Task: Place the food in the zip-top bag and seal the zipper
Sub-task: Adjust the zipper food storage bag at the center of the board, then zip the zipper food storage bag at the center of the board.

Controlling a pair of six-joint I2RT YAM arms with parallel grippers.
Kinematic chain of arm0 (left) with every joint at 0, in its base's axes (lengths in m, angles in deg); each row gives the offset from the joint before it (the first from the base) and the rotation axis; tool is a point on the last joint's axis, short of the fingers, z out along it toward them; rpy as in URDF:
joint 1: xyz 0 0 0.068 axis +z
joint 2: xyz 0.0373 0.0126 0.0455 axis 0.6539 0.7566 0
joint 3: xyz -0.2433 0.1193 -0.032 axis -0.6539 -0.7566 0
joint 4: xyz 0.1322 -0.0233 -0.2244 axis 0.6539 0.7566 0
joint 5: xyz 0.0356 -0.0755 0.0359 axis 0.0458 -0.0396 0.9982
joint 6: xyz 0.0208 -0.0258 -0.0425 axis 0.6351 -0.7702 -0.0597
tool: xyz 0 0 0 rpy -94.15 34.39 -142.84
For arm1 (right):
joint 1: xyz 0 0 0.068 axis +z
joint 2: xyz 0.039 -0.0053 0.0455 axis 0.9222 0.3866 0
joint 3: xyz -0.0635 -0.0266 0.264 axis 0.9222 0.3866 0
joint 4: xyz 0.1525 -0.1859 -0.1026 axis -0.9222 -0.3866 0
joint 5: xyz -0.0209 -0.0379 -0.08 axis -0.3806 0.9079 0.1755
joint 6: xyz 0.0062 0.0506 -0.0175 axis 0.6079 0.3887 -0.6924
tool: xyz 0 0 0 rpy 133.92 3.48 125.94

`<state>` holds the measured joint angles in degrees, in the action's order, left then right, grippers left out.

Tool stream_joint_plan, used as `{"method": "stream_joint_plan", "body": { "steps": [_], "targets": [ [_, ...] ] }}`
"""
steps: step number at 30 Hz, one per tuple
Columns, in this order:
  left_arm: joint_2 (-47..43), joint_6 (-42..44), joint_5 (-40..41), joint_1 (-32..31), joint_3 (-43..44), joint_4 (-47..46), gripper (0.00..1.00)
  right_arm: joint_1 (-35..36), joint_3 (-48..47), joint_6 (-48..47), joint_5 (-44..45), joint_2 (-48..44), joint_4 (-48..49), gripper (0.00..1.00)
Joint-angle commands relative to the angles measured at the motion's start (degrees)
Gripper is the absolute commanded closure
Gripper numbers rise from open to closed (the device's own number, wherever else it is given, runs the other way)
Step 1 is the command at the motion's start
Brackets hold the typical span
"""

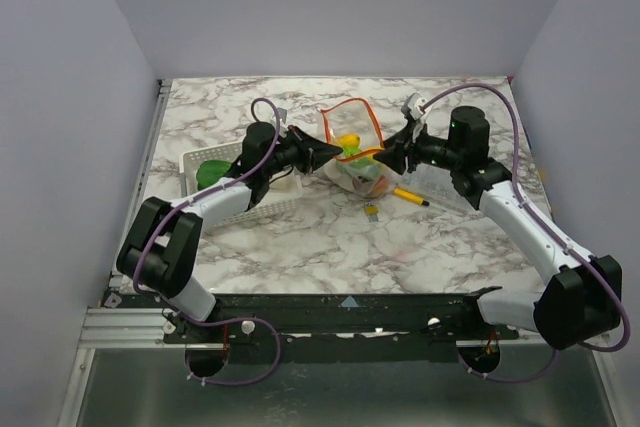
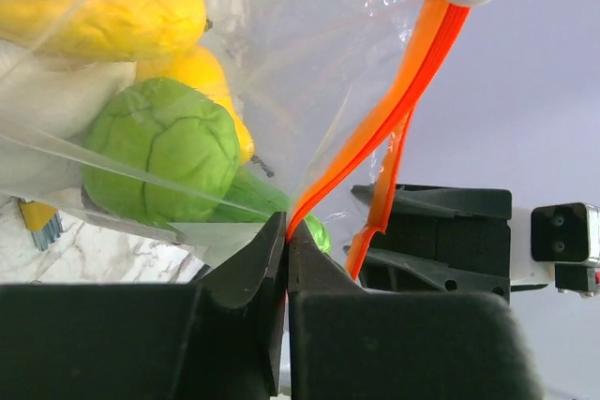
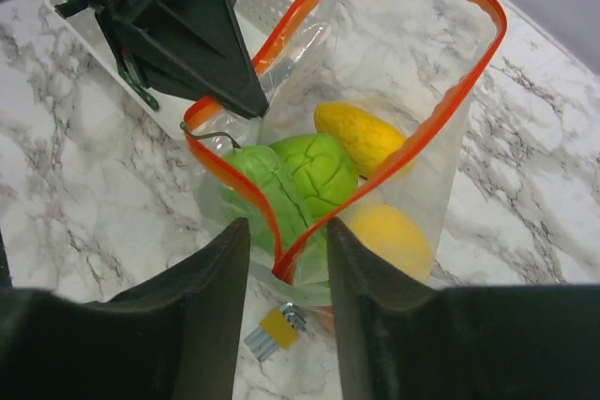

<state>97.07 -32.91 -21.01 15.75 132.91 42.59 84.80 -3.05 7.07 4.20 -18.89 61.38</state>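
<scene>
Zipper [image 2: 417, 81] pinched in left hand [image 2: 286, 229], right hand [image 3: 286, 233] astride.

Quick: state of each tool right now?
Left tool: closed on the thin orange-red zipper strip of the clear floppy plastic bag.
Right tool: open, straddling that strip.

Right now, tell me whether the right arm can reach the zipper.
Probably yes: the right end effector stands open astride a fold of the zipper, nothing in between, while the left end effector pins the opposite edge.
</scene>
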Motion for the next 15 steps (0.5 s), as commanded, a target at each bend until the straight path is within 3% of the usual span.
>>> {"method": "stream_joint_plan", "body": {
  "steps": [1, 2, 4, 5, 8, 11, 15],
  "targets": [
    [-3.1, 0.4, 0.5, 0.3, 0.9, -1.3, 0.91, 1.6, -0.6, -1.5, 1.5, 0.4, 2.2, 0.63],
    [-3.3, 0.4, 0.6, 0.3, 0.8, -1.7, 0.90, 1.8, -0.2, -0.7, 1.9, 0.3, 4.3, 0.71],
    [-3.4, 1.0, 0.3, 0.3, 0.7, -2.0, 0.84, 1.9, 0.9, 0.4, 3.7, 0.2, 7.5, 0.96],
    [-3.7, 1.6, -0.3, 0.4, 0.3, -3.0, 0.81, 1.9, 1.8, 0.4, 4.1, -0.1, 9.3, 0.99],
    [-6.5, 6.4, -1.6, 2.0, -2.7, -8.1, 0.73, 1.9, 3.8, 1.7, 4.5, -0.6, 14.2, 1.00],
    [-10.7, 18.7, -4.8, 6.2, -6.6, -12.7, 0.62, 1.6, 2.1, 1.3, 0.4, 1.2, 13.9, 1.00],
    [-14.5, 31.7, -10.6, 13.2, -8.7, -12.9, 0.65, 0.9, 0.0, -0.8, -7.1, 3.9, 11.9, 1.00]
  ]
}}
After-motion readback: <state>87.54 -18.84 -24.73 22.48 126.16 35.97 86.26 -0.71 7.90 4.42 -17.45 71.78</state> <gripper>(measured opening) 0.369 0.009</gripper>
